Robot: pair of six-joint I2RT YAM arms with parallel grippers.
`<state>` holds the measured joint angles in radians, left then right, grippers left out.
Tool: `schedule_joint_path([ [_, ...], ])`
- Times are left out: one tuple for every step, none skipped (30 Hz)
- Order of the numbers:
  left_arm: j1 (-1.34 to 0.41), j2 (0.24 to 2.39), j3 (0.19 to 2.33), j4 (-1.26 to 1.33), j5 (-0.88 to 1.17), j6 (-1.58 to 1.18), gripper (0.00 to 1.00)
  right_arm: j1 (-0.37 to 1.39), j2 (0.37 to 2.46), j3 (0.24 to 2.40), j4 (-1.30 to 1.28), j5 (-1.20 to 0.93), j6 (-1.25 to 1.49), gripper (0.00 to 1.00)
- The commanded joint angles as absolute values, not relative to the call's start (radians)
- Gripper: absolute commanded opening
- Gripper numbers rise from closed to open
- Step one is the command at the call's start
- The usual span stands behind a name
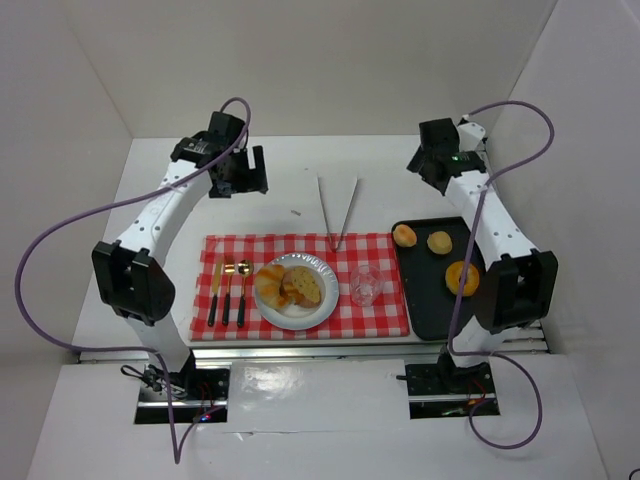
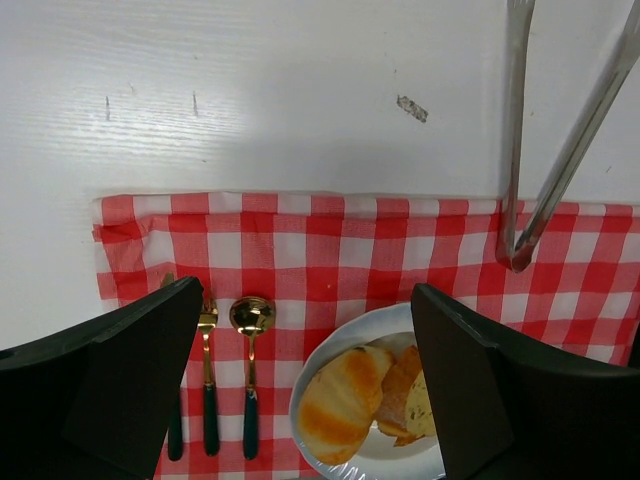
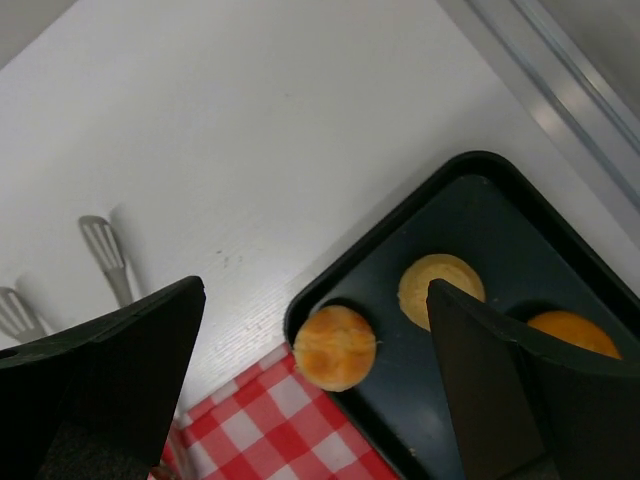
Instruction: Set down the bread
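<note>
The bread lies on a white plate (image 1: 318,312) on the red checked cloth: a puffy crescent roll (image 1: 269,285) on the left and a flat toasted slice (image 1: 304,287) leaning against it. In the left wrist view the roll (image 2: 340,400) and slice (image 2: 408,398) sit on the plate (image 2: 325,350), below and between the fingers. My left gripper (image 1: 238,176) (image 2: 305,320) is open and empty, held high over the cloth's far edge. My right gripper (image 1: 432,160) (image 3: 315,300) is open and empty, high over the tray's far left corner.
A black tray (image 1: 425,300) (image 3: 470,195) holds a round bun (image 1: 405,236) (image 3: 335,347), a paler bun (image 1: 439,242) (image 3: 441,288) and an orange doughnut (image 1: 462,278) (image 3: 570,335). Metal tongs (image 1: 337,210) (image 2: 530,190), a glass (image 1: 365,285) and gold cutlery (image 1: 228,290) (image 2: 250,318) lie around the plate.
</note>
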<state>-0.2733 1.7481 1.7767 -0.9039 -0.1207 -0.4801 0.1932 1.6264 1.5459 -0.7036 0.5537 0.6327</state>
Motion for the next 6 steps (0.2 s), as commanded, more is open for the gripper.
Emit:
schedule_joint_path([
  [-0.278,1.747,1.801,-0.911,-0.095,-0.499,0.99,0.175,1.606,1.51,-0.813,0.577,0.661,0.99],
  [-0.278,1.738,1.801,-0.902,-0.095,-0.499,0.99,0.175,1.606,1.499,-0.813,0.577,0.661,0.99],
  [-0.278,1.738,1.792,-0.902,-0.095,-0.499,0.99,0.16,1.606,1.49,-0.813,0.565,0.652,0.99],
  [-0.278,1.738,1.792,-0.902,-0.095,-0.499,0.99,0.147,1.595,1.479,-0.813,0.554,0.652,0.99],
  [-0.278,1.738,1.792,-0.902,-0.095,-0.499,0.99,0.147,1.595,1.448,-0.781,0.529,0.638,0.99],
  [-0.278,1.738,1.783,-0.902,-0.086,-0.499,0.99,0.138,1.585,1.436,-0.77,0.517,0.638,0.99],
])
